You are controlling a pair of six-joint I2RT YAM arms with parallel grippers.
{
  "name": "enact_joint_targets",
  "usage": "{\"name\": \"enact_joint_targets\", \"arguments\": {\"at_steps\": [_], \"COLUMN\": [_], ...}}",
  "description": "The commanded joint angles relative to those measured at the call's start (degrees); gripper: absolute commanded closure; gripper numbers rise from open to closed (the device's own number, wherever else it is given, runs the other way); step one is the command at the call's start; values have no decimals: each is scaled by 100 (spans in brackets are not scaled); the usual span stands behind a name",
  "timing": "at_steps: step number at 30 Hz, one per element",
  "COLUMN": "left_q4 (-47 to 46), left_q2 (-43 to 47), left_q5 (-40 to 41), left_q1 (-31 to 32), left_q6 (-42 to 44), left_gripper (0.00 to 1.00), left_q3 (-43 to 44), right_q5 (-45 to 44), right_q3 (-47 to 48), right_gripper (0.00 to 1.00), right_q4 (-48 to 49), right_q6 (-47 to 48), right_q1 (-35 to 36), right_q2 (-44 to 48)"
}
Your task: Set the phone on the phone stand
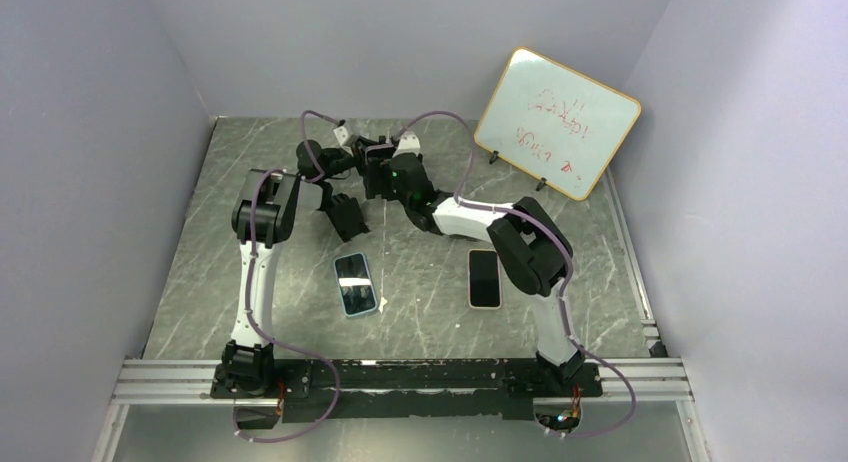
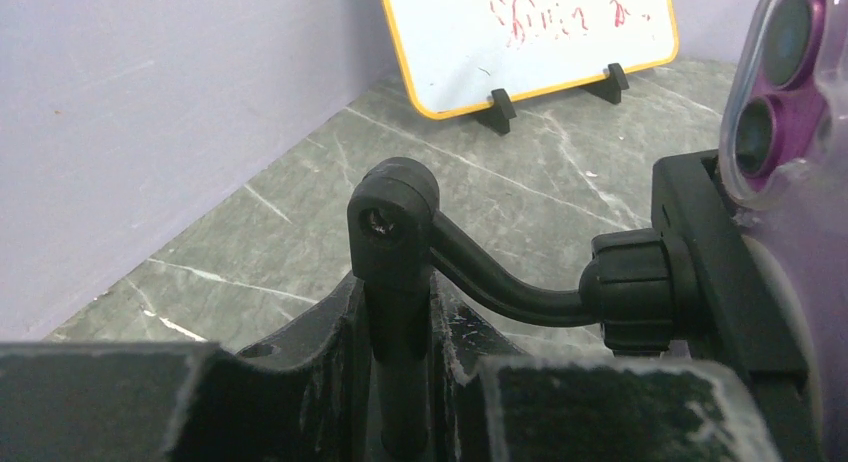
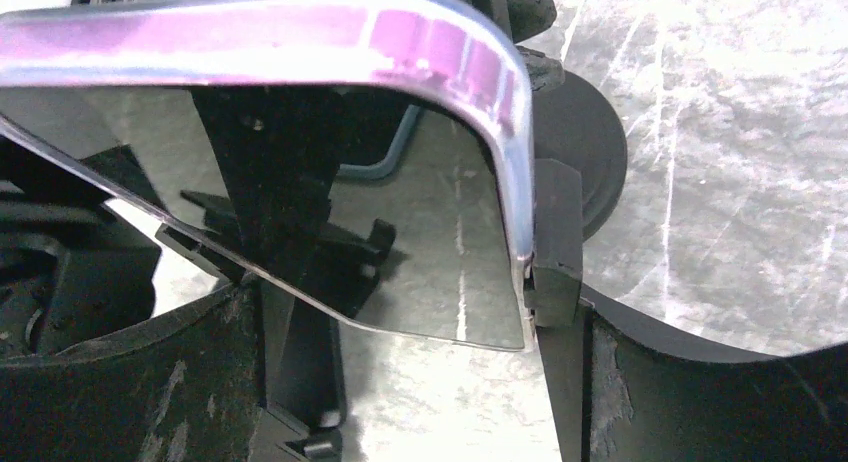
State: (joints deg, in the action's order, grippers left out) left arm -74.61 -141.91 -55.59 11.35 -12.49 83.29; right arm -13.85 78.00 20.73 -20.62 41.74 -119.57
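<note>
A phone (image 3: pixel 430 232) in a purple case hangs between the wide-set fingers of my right gripper (image 3: pixel 400 312), screen toward the camera, so the gripper is shut on it across its width. Its camera lenses (image 2: pixel 790 72) show at the right edge of the left wrist view, pressed against the cradle of the black phone stand (image 2: pixel 500 282). My left gripper (image 2: pixel 395 307) is shut on the stand's upright post. Part of the cradle (image 3: pixel 300 372) shows below the phone. From above, the left gripper (image 1: pixel 362 154) and right gripper (image 1: pixel 385 177) meet at the back centre, hiding most of the stand.
Two more phones lie flat on the marble table (image 1: pixel 420 302): a blue-cased one (image 1: pixel 356 284) and a pale pink one (image 1: pixel 485 278). A yellow-framed whiteboard (image 1: pixel 556 122) stands at the back right. Purple walls enclose the table on three sides.
</note>
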Motion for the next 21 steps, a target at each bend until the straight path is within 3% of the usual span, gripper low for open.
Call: {"name": "enact_joint_targets", "arguments": {"at_steps": [1,4,8,11,16,21], "left_q4": [-415,-390,-279,-203,-363,-452], "left_q2": [-145,-144,-151,-158,-188,-200], "left_q5": [-442,-435,-453,-461,-510,-498], "left_q1": [-54,-54,-63,-78,-136,-215], "left_q6": [-89,-72,-1,50,-108,-197], "left_gripper": [95,95,95,95,95,88], "left_q3": [-160,-163,-149,-148,-140,-151], "right_q5": [-1359,-1387,-821,-487,-580,-857], "right_q3": [316,332,260,-65,-1219,-1943], "right_gripper": [35,34,1,0,0,0], "right_q4": [-258,-262,-7,355,596,-249], "right_q6": [-958,-949,-410,239,966,1239], "right_q1": [-372,-376,-364,-368,-389,-456], "right_q2": [-291,-301,-139,291,1770,3101]}}
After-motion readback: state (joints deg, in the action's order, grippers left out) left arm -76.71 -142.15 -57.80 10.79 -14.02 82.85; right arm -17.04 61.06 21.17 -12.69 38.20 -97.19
